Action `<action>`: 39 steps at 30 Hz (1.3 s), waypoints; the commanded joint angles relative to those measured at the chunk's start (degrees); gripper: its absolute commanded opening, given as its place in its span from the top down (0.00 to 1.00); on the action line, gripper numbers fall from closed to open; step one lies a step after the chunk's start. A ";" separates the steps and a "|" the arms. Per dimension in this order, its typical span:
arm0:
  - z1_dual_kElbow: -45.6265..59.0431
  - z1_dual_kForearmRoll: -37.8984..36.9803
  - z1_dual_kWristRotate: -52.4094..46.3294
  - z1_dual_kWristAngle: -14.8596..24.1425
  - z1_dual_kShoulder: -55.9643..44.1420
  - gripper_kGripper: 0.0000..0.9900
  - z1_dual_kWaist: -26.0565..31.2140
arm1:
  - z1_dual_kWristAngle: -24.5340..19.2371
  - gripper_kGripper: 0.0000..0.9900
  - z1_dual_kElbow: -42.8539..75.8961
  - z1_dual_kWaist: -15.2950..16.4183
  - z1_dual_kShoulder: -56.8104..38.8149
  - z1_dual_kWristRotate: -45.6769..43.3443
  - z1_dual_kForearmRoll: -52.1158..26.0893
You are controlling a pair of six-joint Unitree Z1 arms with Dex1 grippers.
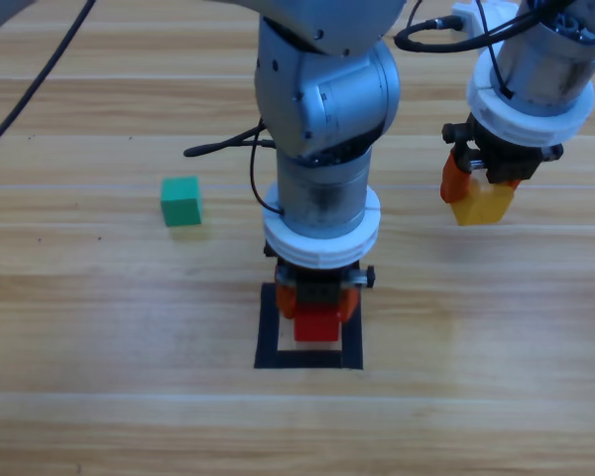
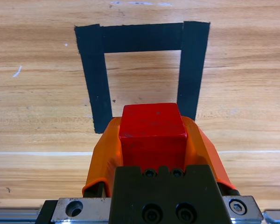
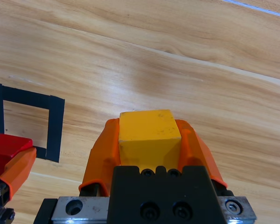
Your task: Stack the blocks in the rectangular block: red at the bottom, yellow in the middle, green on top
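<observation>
Currently no block is stacked. Left gripper (image 1: 317,305) clamps the red cube (image 2: 152,128) between its jaws, held over the black tape frame (image 2: 94,77), whose open centre lies just ahead of the jaws; whether the cube touches the table cannot be told. Right gripper (image 1: 481,193) clamps the yellow cube (image 3: 149,132), waiting well to the side of the frame. Green cube (image 1: 180,200) sits untouched on the table, apart from both grippers. Remaining: place red, then yellow, then green.

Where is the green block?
In the high view, the green block sits alone on the table, left of the left arm and the black tape frame.
</observation>
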 commanded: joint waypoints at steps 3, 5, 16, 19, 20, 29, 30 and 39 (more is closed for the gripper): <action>4.88 -5.51 -0.89 -1.60 0.90 1.00 -0.61 | 0.12 0.92 1.62 -0.50 -0.29 0.60 -1.81; 7.61 -7.80 -0.98 -2.22 0.20 1.00 -0.44 | 0.21 0.92 1.62 -0.50 -0.29 0.60 -1.90; 11.74 -10.87 -0.80 -2.31 -2.00 1.00 0.97 | 0.21 0.92 1.79 -0.50 -0.11 0.51 -2.25; 12.70 -12.10 -0.89 -2.13 -2.52 1.00 1.23 | 0.21 0.92 1.88 -0.50 -0.11 0.42 -2.51; 12.70 -12.19 -0.89 -2.04 -2.61 1.00 1.23 | 0.21 0.92 1.79 -0.50 -0.11 0.42 -2.60; 11.03 -13.33 0.34 -1.34 -2.09 1.00 1.41 | 0.30 0.92 1.97 -0.50 0.15 0.16 -3.39; 10.77 -13.33 0.34 -1.08 -1.91 1.00 1.41 | 0.21 0.92 1.97 -0.50 0.15 0.16 -3.39; 10.33 -13.07 3.33 -0.99 -1.56 1.00 1.67 | 0.39 0.92 1.88 -0.50 0.42 -0.02 -4.09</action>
